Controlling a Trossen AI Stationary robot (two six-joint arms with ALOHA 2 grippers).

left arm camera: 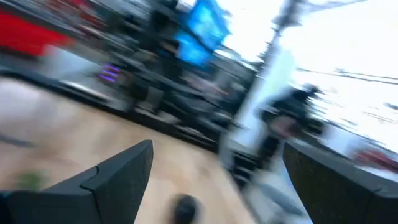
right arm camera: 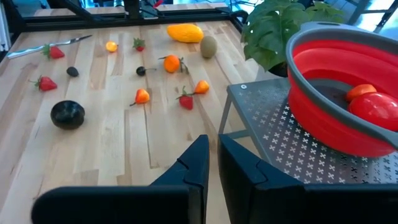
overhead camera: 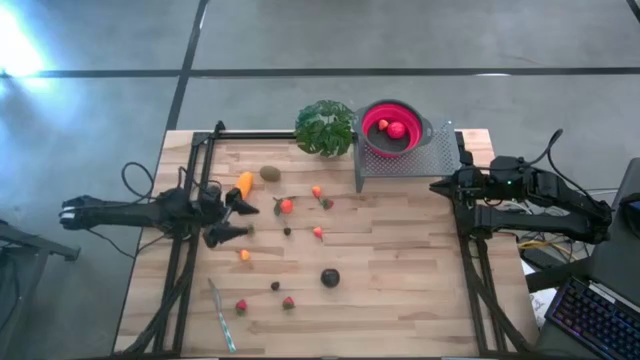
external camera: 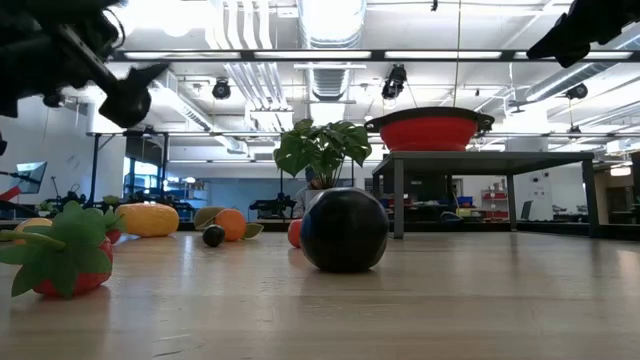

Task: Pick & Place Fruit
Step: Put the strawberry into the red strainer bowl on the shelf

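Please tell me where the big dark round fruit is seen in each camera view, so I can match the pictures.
High view: dark round fruit lies low, just right of centre on the table.
Low view: it fills the centre, close to the camera.
Left wrist view: it is a blurred dark blob at bottom centre, between the fingers.
Right wrist view: it sits at far left.
Shared landmark: the red bowl on its grey stand, seen in the high, low and right wrist views.

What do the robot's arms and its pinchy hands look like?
Both arms are dark, almost black, and made of thin jointed pieces. The left gripper has two pointed, wedge-shaped fingers. The right gripper has two flat black fingers with slanted tips. Thin black cables loop beside each arm, and the right arm shows a tiny green light.
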